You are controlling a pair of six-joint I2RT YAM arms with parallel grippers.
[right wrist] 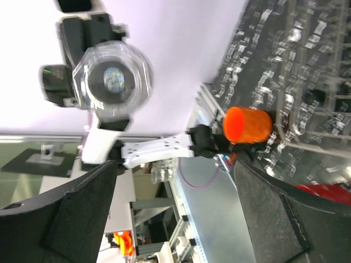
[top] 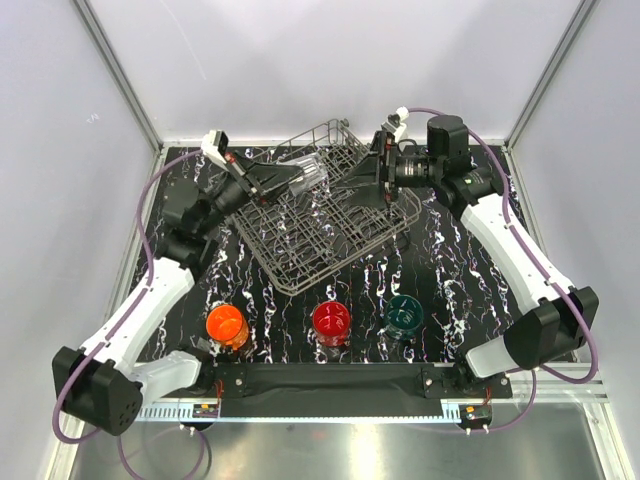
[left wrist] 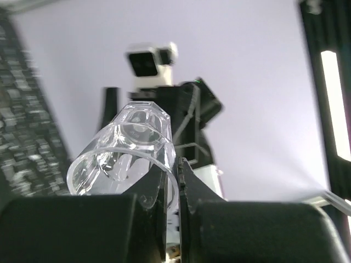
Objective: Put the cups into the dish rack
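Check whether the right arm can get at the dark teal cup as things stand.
Probably yes. The right hand is open and empty; the teal cup stands upright, apart from the red cup and the dish rack, nothing over it.

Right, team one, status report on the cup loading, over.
Left tool shut on clear cup, at far side of dish rack. Right tool open, empty. Orange cup, red cup, teal cup on table, unloaded. Nothing blocking.
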